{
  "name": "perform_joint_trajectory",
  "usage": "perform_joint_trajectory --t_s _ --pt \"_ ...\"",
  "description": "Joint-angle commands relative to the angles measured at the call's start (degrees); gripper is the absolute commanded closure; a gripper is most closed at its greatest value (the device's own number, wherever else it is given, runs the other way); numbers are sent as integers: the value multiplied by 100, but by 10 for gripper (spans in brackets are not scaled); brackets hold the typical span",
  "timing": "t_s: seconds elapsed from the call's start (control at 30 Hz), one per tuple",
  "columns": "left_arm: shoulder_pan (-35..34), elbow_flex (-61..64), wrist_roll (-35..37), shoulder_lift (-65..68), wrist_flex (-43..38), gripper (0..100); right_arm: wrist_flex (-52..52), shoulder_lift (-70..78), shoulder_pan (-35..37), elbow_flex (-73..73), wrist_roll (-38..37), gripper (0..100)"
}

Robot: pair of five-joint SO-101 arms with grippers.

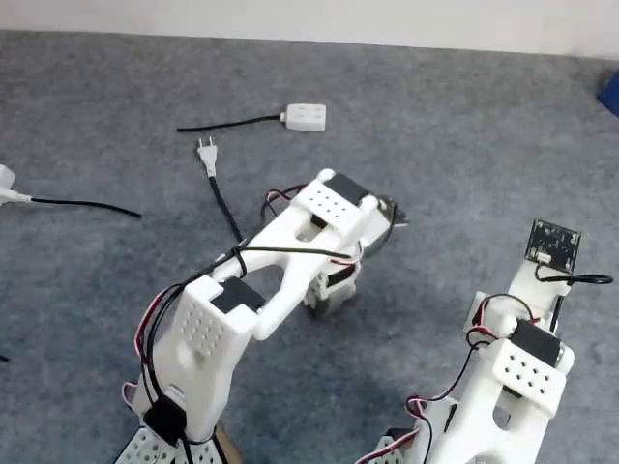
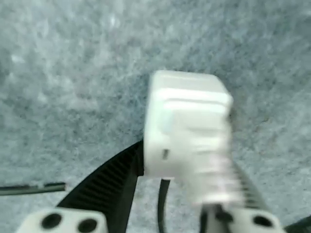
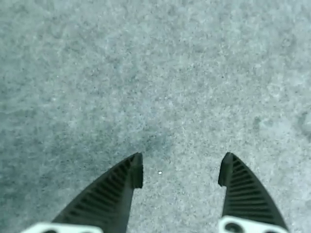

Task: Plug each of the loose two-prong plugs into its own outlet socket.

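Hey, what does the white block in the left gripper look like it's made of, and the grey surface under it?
White block: probably smooth moulded plastic, judging by its soft sheen and rounded edges, though the view is blurred. Grey surface: looks like short-pile carpet or felt, with a matte, mottled, fibrous texture.

soft, even, fairly bright light from above; shadows faint and diffuse.

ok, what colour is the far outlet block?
The outlet block is white; high view shows it best.
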State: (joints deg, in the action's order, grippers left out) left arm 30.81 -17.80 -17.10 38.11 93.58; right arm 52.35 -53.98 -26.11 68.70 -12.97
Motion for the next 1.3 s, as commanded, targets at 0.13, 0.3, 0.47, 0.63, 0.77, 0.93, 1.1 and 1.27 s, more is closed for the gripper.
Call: perform_joint_trajectory --t_s 0.13,0.3,0.47,0.63,0.77,0.93,1.1,1.27 --pt "-338 -207 -255 -66 -299 937 -92 -119 -13 -40 -79 749" --pt "-1112 -444 -9 -66 -255 954 -92 -119 -4 -40 -79 749" --pt "-2413 -1103 202 -66 -246 954 -92 -119 101 -13 -88 749" --pt "-3820 -1886 -273 -66 -246 954 -92 -119 286 4 -97 749" --pt "-5024 -2712 -695 -66 -255 954 -92 -110 295 4 -97 749" --pt "-6404 -3767 -1125 -13 -299 952 -92 -101 303 4 -88 749" --pt "-7451 -4224 -1257 -13 -510 951 -92 -101 523 22 -88 749" --pt "-8127 -4207 -1257 4 -809 950 -92 -101 567 101 -105 749"
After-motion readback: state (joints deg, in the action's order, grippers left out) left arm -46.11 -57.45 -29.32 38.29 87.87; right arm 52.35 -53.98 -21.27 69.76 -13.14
